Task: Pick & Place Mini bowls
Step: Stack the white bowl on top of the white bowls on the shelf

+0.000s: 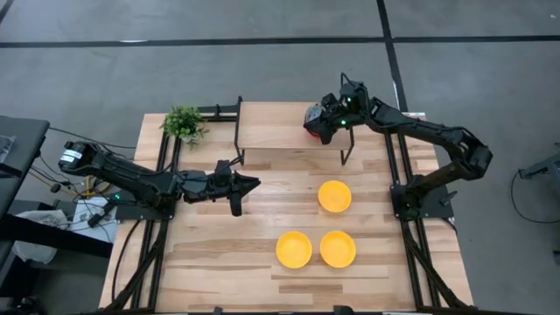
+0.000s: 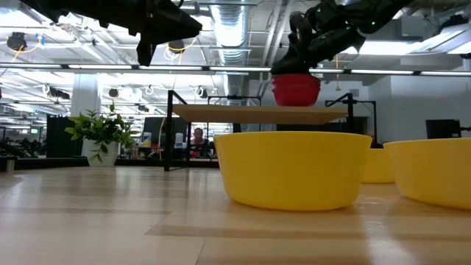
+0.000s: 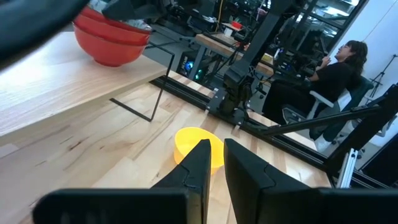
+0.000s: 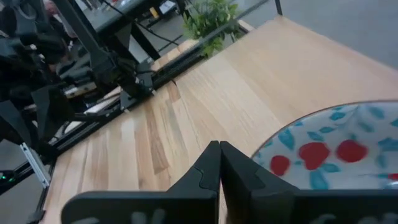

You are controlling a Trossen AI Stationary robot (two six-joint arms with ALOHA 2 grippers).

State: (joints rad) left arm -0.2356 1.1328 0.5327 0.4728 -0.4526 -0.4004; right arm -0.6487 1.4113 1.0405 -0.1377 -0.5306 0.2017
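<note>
Right gripper [image 1: 317, 124] is up at the raised shelf [image 1: 271, 127], poised over the stacked patterned bowls [image 2: 296, 89] at the shelf's right end, fingers pressed together on the rim of a patterned bowl; not yet a release. Three yellow bowls [image 1: 334, 196] wait down on the bench [image 1: 219, 254], well apart from the shelf, presumably next in line. Left gripper [image 1: 238, 194] hovers mid-bench, fingers nearly closed and empty, parked clear of the work. A potted plant [image 1: 183, 123] stands at the far left corner.
</note>
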